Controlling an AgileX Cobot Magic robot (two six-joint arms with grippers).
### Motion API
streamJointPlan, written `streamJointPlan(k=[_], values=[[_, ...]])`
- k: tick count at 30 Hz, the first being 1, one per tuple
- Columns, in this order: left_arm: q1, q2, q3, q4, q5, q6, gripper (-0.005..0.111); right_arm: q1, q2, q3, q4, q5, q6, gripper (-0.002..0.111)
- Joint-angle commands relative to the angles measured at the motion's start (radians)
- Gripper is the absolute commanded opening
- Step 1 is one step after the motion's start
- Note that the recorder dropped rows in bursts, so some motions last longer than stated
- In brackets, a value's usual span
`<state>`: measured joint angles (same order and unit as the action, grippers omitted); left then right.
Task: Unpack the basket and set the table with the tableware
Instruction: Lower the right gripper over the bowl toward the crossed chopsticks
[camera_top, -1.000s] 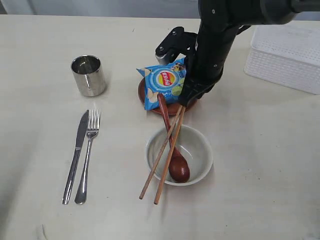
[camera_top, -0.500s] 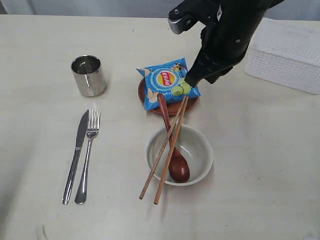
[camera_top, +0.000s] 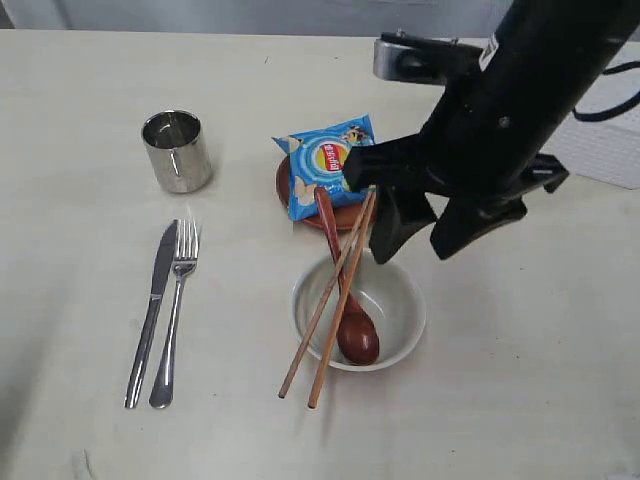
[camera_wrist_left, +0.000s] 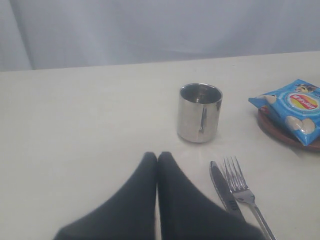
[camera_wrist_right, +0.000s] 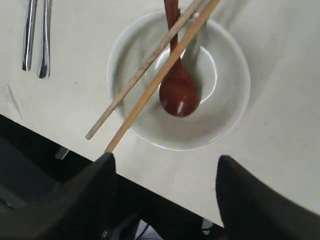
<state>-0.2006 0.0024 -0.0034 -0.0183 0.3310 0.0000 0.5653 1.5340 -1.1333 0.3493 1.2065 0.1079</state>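
Cream counter (camera_top: 80, 100), faintly wood-grained, carries a round steel cup (camera_top: 177, 151), with a steel knife (camera_top: 152, 310) and fork (camera_top: 175, 315) lying side by side. A smooth white bowl (camera_top: 405, 300) holds a red-brown spoon (camera_top: 357, 335); wooden chopsticks (camera_top: 330, 310) slant across its rim. A crinkly blue bag (camera_top: 325, 165) sits on the brown plate (camera_top: 282, 180). The perforated white basket (camera_top: 610, 150) stands far right, its inside hidden.

My left fingers (camera_wrist_left: 157, 156) are clenched together, empty, well away from the cup.

My right fingers (camera_wrist_right: 166, 158) are spread wide above the bowl, holding nothing.
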Motion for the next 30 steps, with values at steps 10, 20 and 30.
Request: streamJointPlan(k=[10, 20, 30], values=[[0.002, -0.002, 0.003, -0.004, -0.008, 0.000, 0.000, 0.180, 0.117, 0.025, -0.049, -0.261, 0.263, 0.063], [0.002, -0.002, 0.003, -0.004, -0.008, 0.000, 0.000, 0.183, 0.201, 0.024, -0.048, -0.264, 0.420, 0.067], [0.002, -0.002, 0.003, -0.004, -0.008, 0.000, 0.000, 0.183, 0.213, 0.024, -0.039, -0.304, 0.476, 0.055]])
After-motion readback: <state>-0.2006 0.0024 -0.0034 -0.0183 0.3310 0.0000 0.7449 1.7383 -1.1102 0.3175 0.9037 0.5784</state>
